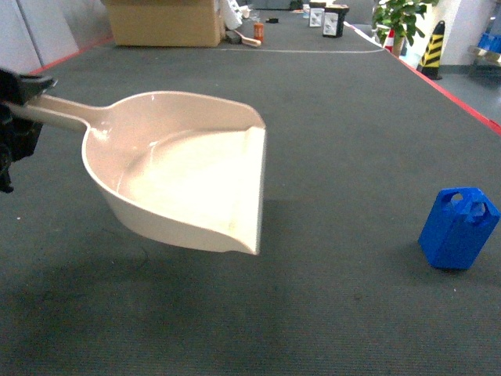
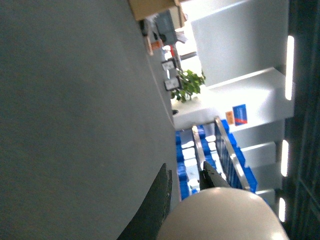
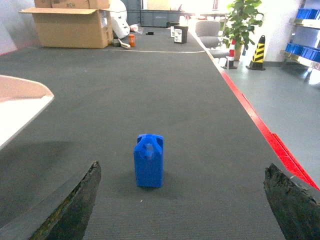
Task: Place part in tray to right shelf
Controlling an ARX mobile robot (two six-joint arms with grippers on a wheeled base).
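Left pincer was clamped on the long handle of the tray at the far left edge of the head view, and it held the cream scoop lifted above the counter, with a shadow lying on the dark surface under it. The flat front lip of the tray pointed to the right, toward the part. In the left wrist view the rounded beige end of the tray filled the bottom edge, between the two dark fingers of that pincer.

Right pincer stood with its two dark fingers wide apart and held nothing. The part stood upright on the counter between them and a little ahead of them, touching neither.

The part was a small bright blue block with a tapered top and holes. It stood well to the right of the tray, near the right edge of the head view, and apart from the tray's lip.

Beyond the tray, at the far end of the counter, there was a cardboard box, and to the right of it some small containers. A red edge strip ran along the right side of the counter. Further right of the tray stood a green plant and a yellow-black cone on the floor. The left wrist view showed blue crates on a metal rack past the counter edge.
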